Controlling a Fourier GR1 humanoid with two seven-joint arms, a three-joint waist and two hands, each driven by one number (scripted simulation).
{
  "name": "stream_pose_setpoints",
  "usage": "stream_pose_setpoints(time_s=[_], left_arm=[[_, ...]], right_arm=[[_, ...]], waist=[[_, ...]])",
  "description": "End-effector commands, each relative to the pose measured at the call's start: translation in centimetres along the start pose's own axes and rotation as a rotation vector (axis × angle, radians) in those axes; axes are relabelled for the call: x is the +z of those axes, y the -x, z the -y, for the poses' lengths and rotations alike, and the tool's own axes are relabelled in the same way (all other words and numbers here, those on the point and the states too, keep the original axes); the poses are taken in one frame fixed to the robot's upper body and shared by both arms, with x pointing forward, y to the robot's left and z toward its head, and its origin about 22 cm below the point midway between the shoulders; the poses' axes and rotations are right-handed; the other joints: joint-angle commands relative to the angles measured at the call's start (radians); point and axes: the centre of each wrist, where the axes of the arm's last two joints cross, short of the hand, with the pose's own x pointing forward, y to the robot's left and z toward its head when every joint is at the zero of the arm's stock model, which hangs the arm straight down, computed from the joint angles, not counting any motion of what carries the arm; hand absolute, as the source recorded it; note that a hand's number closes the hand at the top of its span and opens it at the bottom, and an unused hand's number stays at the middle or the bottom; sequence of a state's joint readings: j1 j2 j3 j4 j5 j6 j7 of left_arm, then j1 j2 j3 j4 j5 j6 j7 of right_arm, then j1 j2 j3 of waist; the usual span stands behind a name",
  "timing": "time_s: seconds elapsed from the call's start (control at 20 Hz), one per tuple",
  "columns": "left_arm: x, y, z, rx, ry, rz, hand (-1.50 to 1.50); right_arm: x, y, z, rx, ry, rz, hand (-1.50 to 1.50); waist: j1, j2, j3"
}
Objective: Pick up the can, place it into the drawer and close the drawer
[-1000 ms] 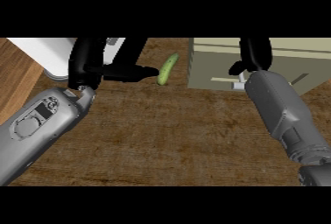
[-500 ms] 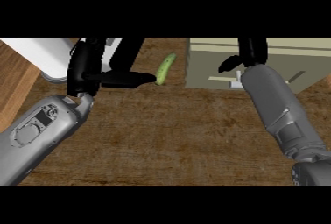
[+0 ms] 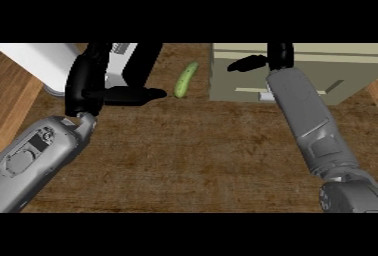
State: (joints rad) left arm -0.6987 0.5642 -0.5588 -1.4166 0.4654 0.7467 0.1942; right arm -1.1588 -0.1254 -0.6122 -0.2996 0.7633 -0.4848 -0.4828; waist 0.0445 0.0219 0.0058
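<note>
Head view: the left hand (image 3: 87, 92) shows at the upper left over the brown desk (image 3: 192, 160). Its fingers (image 3: 142, 62) run straight up, close together and holding nothing, and their tips are cut off at the top edge. The thumb sticks out sideways to the right. Its tip ends just beside the lower end of a small green cucumber-shaped thing (image 3: 185, 80), with a narrow gap between them. No can is to be seen; this green thing is the only loose item in view. It lies tilted on the desk, between the left hand and the beige drawer (image 3: 345, 65), and outside the drawer.

The drawer fills the upper right. The grey right forearm crosses its front, and the top and right edges cut off part of it. What is inside it cannot be made out.

The right hand (image 3: 275, 56) sits over the drawer at the very top. Most of it is cut off there, so whether it is open or closed cannot be told.

A white block (image 3: 33, 57) lies at the upper left corner. A pale grey object (image 3: 118, 64) beside it is largely hidden behind the left hand.
</note>
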Motion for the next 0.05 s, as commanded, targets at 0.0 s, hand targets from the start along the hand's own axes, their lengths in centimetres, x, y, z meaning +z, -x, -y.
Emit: stream_pose_setpoints(time_s=[0.0], left_arm=[[-0.16,-0.02,-0.74,0.016,0.001,-0.009,-1.5]], right_arm=[[-1.49,-2.99,-0.71,-0.13,0.066,-0.009,-1.5]], waist=[[0.005,-0.006,-0.005]])
